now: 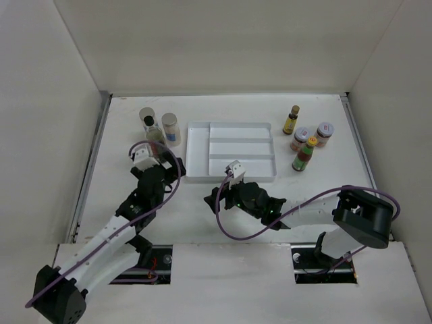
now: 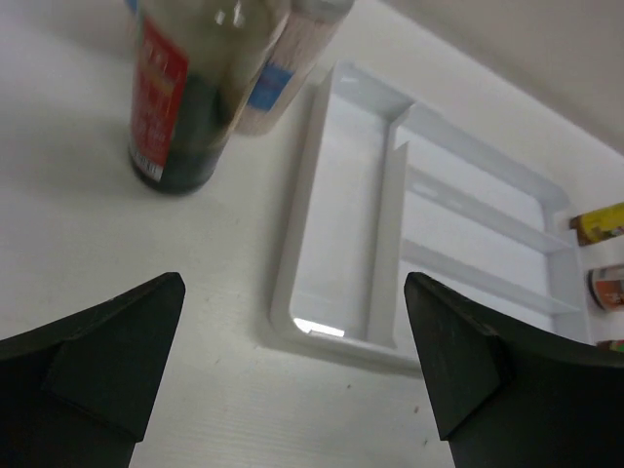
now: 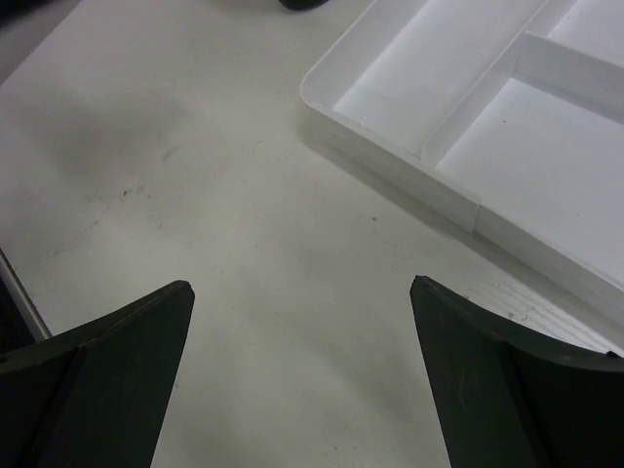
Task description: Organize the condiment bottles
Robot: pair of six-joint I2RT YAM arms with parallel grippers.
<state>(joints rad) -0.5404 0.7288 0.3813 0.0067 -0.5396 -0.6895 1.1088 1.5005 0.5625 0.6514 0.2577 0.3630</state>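
At the table's back left stand a silver-lidded jar [image 1: 147,115], a dark black-capped bottle [image 1: 154,132] and a blue-labelled white jar [image 1: 171,128]. My left gripper [image 1: 173,167] is open and empty just in front of them. In the left wrist view the dark bottle [image 2: 180,97], the blue-labelled jar [image 2: 285,70] and the open left gripper [image 2: 292,292] show. At the back right are a tiny yellow bottle [image 1: 291,119], two red-labelled jars [image 1: 302,138] [image 1: 325,133] and a red-sauce yellow-capped bottle [image 1: 305,155]. My right gripper [image 1: 214,199] [image 3: 302,292] is open over bare table.
A white divided tray [image 1: 197,152] lies in the middle of the table with nothing in its compartments; its near left corner [image 3: 322,93] is close to my right gripper, and its left wall [image 2: 292,263] is ahead of my left gripper. White walls enclose the table.
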